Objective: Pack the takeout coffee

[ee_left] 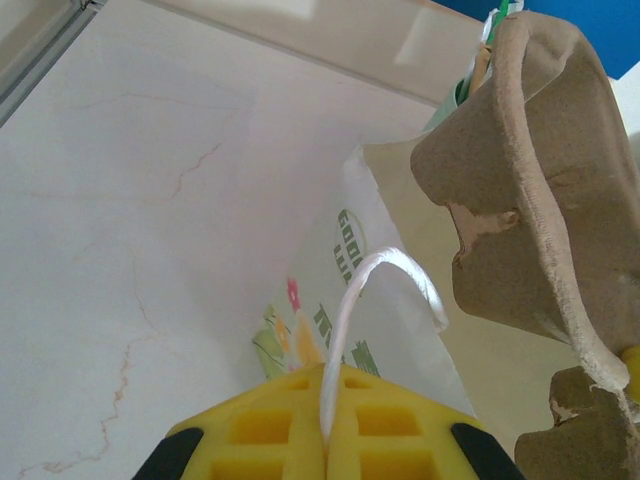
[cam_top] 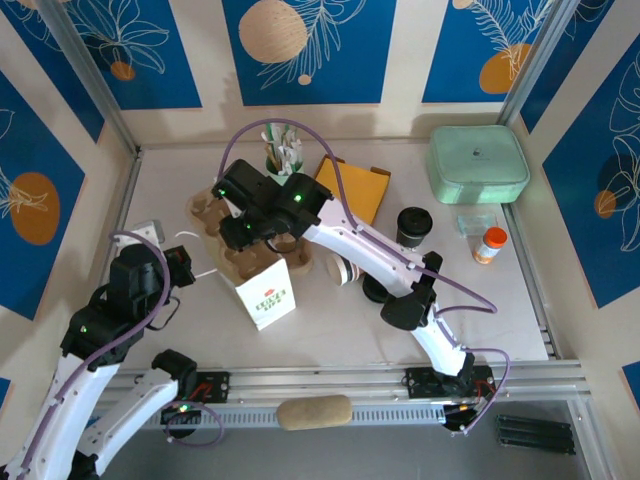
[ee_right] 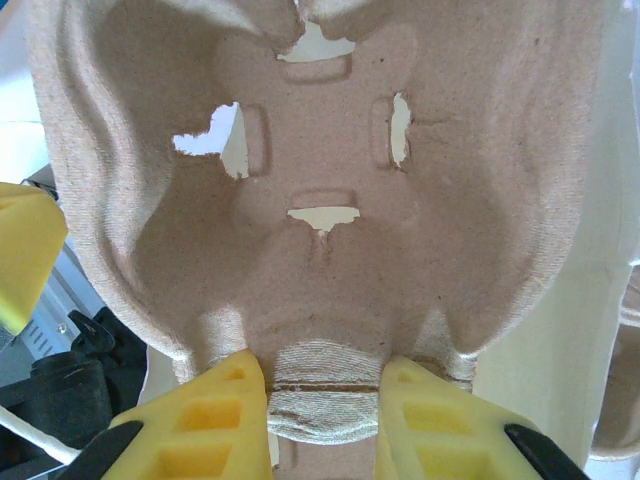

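A takeout coffee cup (cam_top: 413, 226) with a black lid stands upright right of the right arm. A banded paper cup (cam_top: 344, 270) lies half under that arm. My right gripper (cam_top: 243, 232) is shut on the edge tab of the brown pulp cup carrier (ee_right: 320, 150), pinched between its yellow fingers (ee_right: 210, 420). It holds the carrier (cam_top: 208, 214) tilted over the white paper bag (cam_top: 268, 292). My left gripper (ee_left: 325, 440) is shut on the bag's white cord handle (ee_left: 385, 262), beside the bag's printed side (ee_left: 400, 330) and the carrier (ee_left: 540, 170).
A mint-green cup of utensils (cam_top: 283, 155) stands at the back, with a kraft envelope (cam_top: 362, 190) to its right. A mint-green box (cam_top: 478, 163), a clear container (cam_top: 475, 222) and an orange-capped bottle (cam_top: 489, 244) sit at the right. Metal rails border the table.
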You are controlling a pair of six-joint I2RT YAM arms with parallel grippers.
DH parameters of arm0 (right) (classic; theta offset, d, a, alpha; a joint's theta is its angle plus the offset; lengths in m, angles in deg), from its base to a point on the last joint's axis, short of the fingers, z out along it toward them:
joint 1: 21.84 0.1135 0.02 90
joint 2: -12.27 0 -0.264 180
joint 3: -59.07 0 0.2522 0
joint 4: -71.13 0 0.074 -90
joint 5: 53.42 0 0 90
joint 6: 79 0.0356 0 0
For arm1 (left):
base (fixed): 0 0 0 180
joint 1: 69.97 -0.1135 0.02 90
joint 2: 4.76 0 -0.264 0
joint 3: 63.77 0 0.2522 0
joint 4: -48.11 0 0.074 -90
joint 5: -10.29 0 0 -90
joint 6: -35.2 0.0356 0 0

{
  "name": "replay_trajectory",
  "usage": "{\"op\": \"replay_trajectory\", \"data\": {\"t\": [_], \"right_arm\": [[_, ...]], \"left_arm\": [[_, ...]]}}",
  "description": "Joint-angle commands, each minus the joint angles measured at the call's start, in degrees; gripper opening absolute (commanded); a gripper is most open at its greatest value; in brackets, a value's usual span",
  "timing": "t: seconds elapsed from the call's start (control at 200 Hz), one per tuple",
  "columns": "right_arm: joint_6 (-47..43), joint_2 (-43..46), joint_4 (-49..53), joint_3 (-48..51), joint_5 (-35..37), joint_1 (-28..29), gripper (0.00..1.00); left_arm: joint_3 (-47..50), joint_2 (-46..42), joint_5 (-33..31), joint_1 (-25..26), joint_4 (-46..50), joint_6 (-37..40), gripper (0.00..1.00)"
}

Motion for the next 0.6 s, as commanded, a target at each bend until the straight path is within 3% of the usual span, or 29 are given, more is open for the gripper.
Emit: {"op": "replay_trajectory", "data": {"t": [0.0,0.595], "right_arm": [[-0.2,-0.7,1.9,0.4,-0.7,0.8,0.23],[0.7,-1.3,4.2,2.4,-0.8,1.0,0.21]], "left_arm": [[0.7,-0.4,-0.8,-0.5,0.9,-0.7,0.0],[0.9,0.1,-0.3,-0.5,0.5,-1.2,0.0]]}}
